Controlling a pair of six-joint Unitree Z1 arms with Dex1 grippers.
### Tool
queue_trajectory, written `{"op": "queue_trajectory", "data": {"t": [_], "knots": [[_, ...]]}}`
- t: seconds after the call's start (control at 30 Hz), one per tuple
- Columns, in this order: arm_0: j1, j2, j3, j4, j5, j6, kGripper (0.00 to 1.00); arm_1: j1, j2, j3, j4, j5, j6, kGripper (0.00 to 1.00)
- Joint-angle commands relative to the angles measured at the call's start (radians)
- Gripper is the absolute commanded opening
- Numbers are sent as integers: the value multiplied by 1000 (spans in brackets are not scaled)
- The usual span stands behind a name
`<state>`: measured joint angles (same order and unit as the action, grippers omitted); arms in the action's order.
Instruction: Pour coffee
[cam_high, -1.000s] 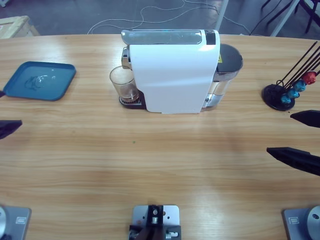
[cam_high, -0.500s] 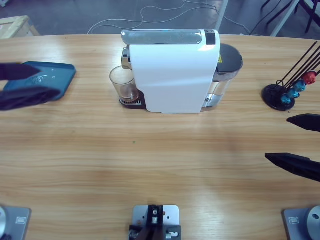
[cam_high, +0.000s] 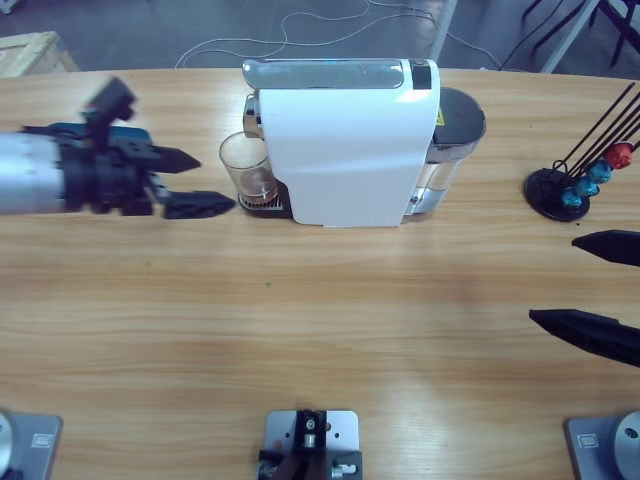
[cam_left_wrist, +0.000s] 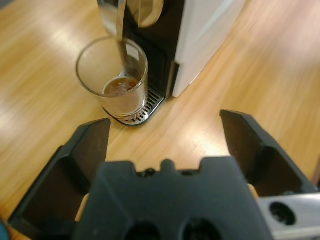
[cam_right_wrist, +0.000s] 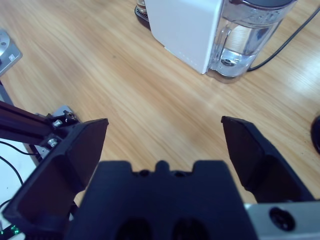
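Note:
A clear glass (cam_high: 248, 168) stands on the drip grate of the white coffee machine (cam_high: 345, 140), under its spout. Shallow reddish-brown coffee (cam_left_wrist: 121, 88) lies in the glass's bottom (cam_high: 262, 186). My left gripper (cam_high: 205, 182) is open just left of the glass, its jaws pointing at it with a small gap between. In the left wrist view the glass (cam_left_wrist: 114, 80) sits ahead and to the left, beyond the left jaw's tip. My right gripper (cam_high: 590, 285) is open at the table's right edge, far from the glass and holding nothing.
A blue tray (cam_high: 70, 132) lies at the far left, mostly hidden behind the left arm. A black capsule stand (cam_high: 560, 190) with red and blue capsules is at the right. The machine's clear water tank (cam_right_wrist: 245, 37) is on its right end.
The left arm has swept in from the table's left edge toward the glass, and its open jaws now point at it. The right gripper has barely shifted.

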<state>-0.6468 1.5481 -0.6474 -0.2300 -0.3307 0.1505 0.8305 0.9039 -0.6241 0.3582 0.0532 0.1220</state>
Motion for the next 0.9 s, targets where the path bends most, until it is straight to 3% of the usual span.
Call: {"op": "queue_trajectory", "data": {"t": [0.03, 0.37, 0.53, 0.9], "knots": [[6, 191, 40, -218, -5, 11, 978, 9, 20, 40, -17, 25, 8, 1000], [51, 223, 136, -433, 51, 12, 973, 9, 29, 43, -22, 23, 12, 1000], [30, 228, 180, -454, 51, 13, 973, 9, 28, 43, -22, 23, 13, 1000], [29, 286, 154, -535, 116, 25, 977, 9, 35, 43, -23, 23, 15, 1000]]}}
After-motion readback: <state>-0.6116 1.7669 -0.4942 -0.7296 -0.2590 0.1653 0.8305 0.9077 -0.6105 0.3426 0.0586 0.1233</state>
